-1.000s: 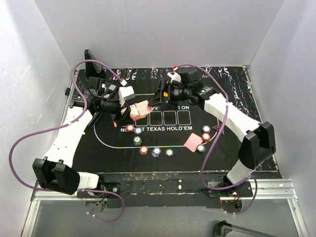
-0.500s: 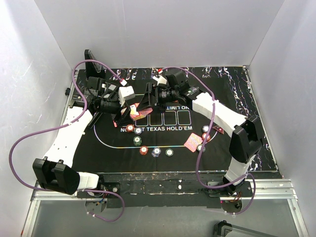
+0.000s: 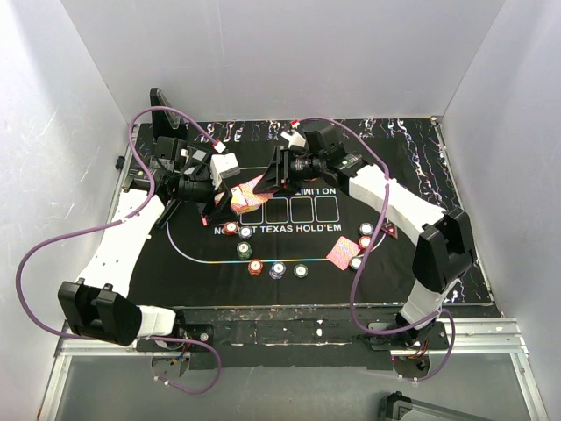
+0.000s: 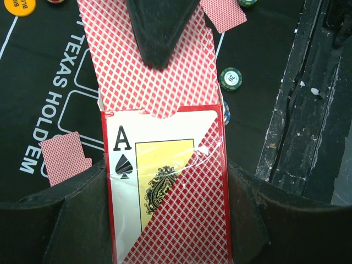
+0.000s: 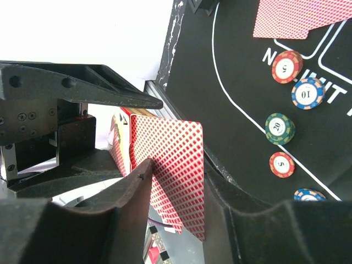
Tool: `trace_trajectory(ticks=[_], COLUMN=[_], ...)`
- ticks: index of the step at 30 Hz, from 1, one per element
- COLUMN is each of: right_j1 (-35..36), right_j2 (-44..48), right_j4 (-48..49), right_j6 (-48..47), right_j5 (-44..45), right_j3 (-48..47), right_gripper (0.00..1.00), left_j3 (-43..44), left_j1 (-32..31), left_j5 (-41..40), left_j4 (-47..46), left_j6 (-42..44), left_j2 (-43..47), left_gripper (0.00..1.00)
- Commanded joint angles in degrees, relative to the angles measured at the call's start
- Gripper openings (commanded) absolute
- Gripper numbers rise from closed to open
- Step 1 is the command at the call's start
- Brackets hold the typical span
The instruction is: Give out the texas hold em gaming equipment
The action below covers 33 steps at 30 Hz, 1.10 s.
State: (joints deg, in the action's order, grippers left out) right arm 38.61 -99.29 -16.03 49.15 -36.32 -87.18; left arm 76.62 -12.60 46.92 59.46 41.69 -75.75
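Note:
My left gripper (image 3: 219, 203) (image 4: 165, 181) is shut on the red card box (image 4: 165, 214) with an ace of spades on its front, held above the mat. A red-backed playing card (image 4: 148, 82) (image 5: 176, 159) (image 3: 252, 193) sticks out of the box's top. My right gripper (image 3: 267, 180) (image 5: 176, 170) has come in from the right and stands half open around that card. One of its fingers (image 4: 159, 27) lies over the card's back. Poker chips lie on the mat: red (image 3: 230, 228), blue-white (image 3: 245, 231), green (image 3: 244, 251).
The black printed mat (image 3: 421, 167) covers the table. More chips (image 3: 278, 269) lie near its front line. A face-down card (image 3: 342, 253), chips (image 3: 365, 242) and a dark-red triangle marker (image 3: 387, 231) lie at the right. Another card (image 4: 65, 157) lies under the left gripper, with a yellow disc (image 4: 21, 5) nearby.
The right arm swung left to the left gripper, and its jaws narrowed around the card sticking out of the box. The left arm and the box stayed put.

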Motion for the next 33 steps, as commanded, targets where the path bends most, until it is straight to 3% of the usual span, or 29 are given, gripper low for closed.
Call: trace_trajectory(ticks=[1,8,23,28,33], right_j1=[-1.17,-1.87,-2.84,-3.19,-4.15], right_j2=[3.57,4.89,8.84,10.07,11.65], right_j4=[1.97,1.18,-7.08,-7.61,-8.14], right_j6=[-0.19,-0.72,-8.62,-9.07,-9.33], right_j5=[0.72,1.51,10.91,12.58,12.76], right_j3=[1.66,2.10,-0.98,-1.59,-2.65], right_gripper=[0.42,0.36,0.34,0.27,0.09], left_j3=[2.04,1.95,0.99,0.90,0.46], left_j1=[-0.32,-0.32,-0.32,-0.32,-0.23], left_j5=[3.01,2.92,2.92,3.09,2.92], left_j4=[-1.54,-1.72,-1.98,-1.98,-2.07], left_j6=[-0.29,-0.30,-0.12,-0.21,-0.03], left_j2=[2.71,2.88,3.41,3.50,3.85], left_gripper=[0.00,0.00,0.00,0.00,0.00])
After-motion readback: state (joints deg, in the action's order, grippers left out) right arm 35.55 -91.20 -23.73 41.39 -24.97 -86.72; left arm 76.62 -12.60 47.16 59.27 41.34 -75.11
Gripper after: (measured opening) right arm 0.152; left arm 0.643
